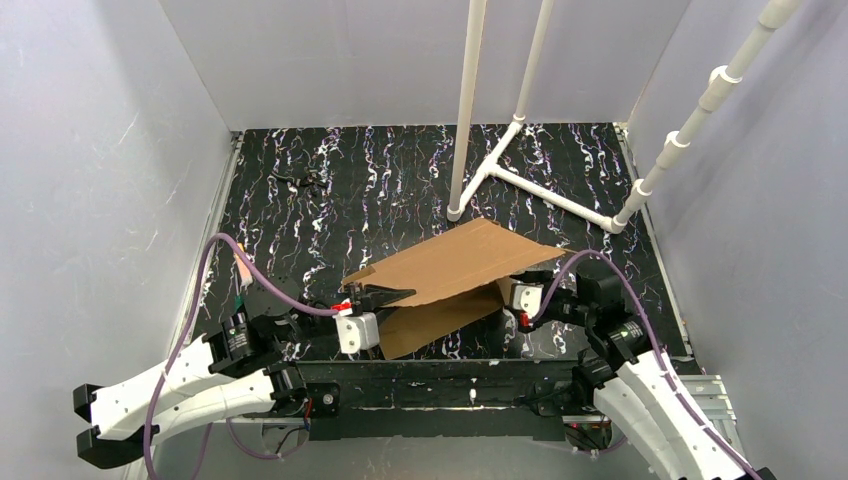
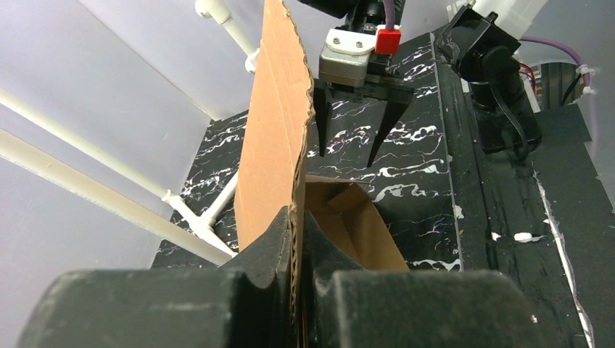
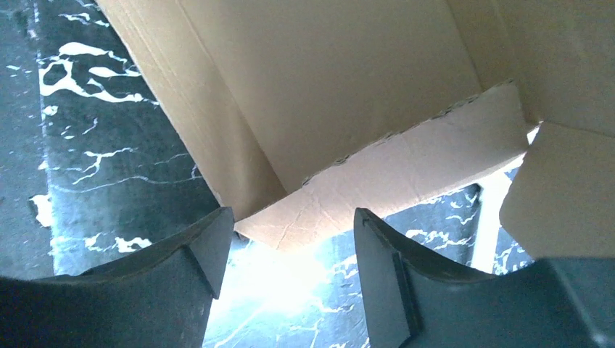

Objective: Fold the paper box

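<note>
- The paper box [image 1: 455, 265] sits low in the middle of the overhead view, on the black marbled table [image 1: 300, 210]; its large panel is raised on a slant, highest where the left gripper holds it; more cardboard lies beneath it, toward the bottom of the frame.
- The left gripper [image 1: 385, 295] is clamped tight on the panel's left edge; in its own camera the corrugated edge runs straight down between the closed fingers.
- The right gripper [image 2: 348, 156] stands spread wide at the box's right side, with nothing in its grasp; from its wrist view a crease and a short flap lie just beyond the fingertips.
- To my eye the step is folding that raised panel along its crease; the left should hold firm as an anchor; the right would do best to press close to the fold line, not on the loose tab, lest the board buckle or slip free.
</note>
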`<action>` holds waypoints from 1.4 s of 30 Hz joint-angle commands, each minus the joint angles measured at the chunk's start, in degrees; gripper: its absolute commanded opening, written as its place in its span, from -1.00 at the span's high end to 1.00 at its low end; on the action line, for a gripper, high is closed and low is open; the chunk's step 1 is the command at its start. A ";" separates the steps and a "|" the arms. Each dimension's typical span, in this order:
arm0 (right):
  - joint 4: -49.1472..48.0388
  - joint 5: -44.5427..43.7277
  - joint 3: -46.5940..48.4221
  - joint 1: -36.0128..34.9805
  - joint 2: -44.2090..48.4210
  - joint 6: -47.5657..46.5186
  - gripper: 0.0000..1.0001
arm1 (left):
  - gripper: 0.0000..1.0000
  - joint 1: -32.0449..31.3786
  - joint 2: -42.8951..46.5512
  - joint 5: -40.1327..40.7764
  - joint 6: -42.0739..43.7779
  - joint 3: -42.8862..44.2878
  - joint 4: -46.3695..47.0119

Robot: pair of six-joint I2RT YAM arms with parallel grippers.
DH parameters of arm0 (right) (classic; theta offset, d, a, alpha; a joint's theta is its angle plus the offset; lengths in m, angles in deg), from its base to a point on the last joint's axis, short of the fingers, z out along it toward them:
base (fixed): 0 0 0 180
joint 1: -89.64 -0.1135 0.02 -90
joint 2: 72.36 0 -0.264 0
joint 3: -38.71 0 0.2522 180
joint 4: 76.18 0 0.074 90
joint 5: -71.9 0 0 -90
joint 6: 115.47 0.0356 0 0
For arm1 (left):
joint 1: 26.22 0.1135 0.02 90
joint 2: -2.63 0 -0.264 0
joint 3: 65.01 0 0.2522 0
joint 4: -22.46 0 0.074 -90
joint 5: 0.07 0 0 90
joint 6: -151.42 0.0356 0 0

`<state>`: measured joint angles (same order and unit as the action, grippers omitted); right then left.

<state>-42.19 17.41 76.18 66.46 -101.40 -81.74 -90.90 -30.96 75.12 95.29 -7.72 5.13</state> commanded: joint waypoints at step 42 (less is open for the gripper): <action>-8.64 -0.32 18.05 10.27 -25.22 32.49 -0.60 | 1.00 15.75 -7.43 9.66 4.58 3.17 13.26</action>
<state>-46.74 19.38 91.30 73.63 -121.98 -55.58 -78.88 -38.23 89.85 100.25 -6.45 14.94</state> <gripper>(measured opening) 0.816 0.018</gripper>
